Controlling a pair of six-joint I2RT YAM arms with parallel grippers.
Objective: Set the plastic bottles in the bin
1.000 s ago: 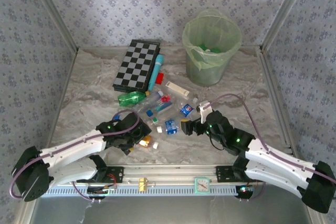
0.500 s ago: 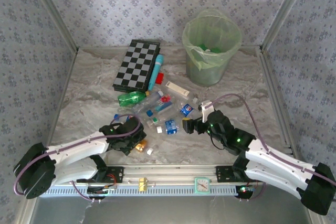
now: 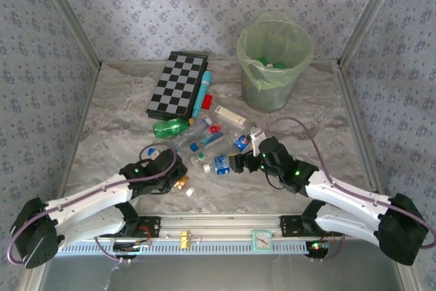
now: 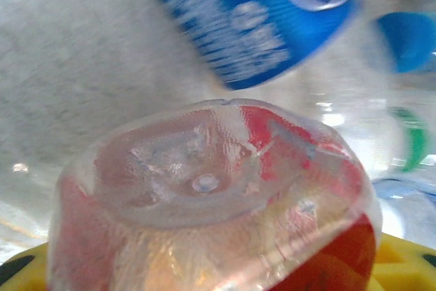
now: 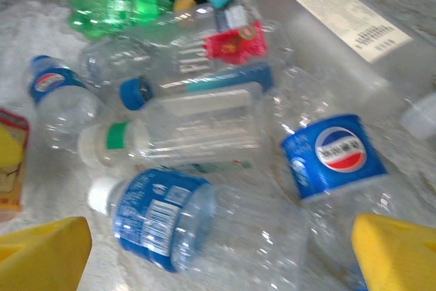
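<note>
Several plastic bottles point(image 3: 204, 142) lie in a heap mid-table, among them a green one point(image 3: 170, 127). My left gripper point(image 3: 176, 180) is at the heap's near left, shut on a red-yellow labelled bottle point(image 4: 211, 195) whose clear base is close against the camera, with yellow fingertips point(image 4: 402, 257) at its sides. My right gripper point(image 3: 235, 163) stands open and low, with a yellow fingertip point(image 5: 41, 253) on each side of a blue-labelled, white-capped bottle point(image 5: 157, 219). A Pepsi-labelled bottle point(image 5: 334, 155) lies beside it. The pale-green bin point(image 3: 269, 97) stands at the far right with bottles inside.
A checkerboard point(image 3: 177, 85), a cyan tube point(image 3: 202, 93), a red block point(image 3: 207, 100) and a large clear bottle with a long white label point(image 3: 230, 115) lie at the back of the heap. The white cap point(image 3: 190, 192) near the front is on the red-yellow bottle in my left gripper. Patterned walls close in the table.
My left gripper has closed from wide open onto the red-yellow bottle. My right gripper has slid left toward the blue-labelled bottle, jaws still wide.
</note>
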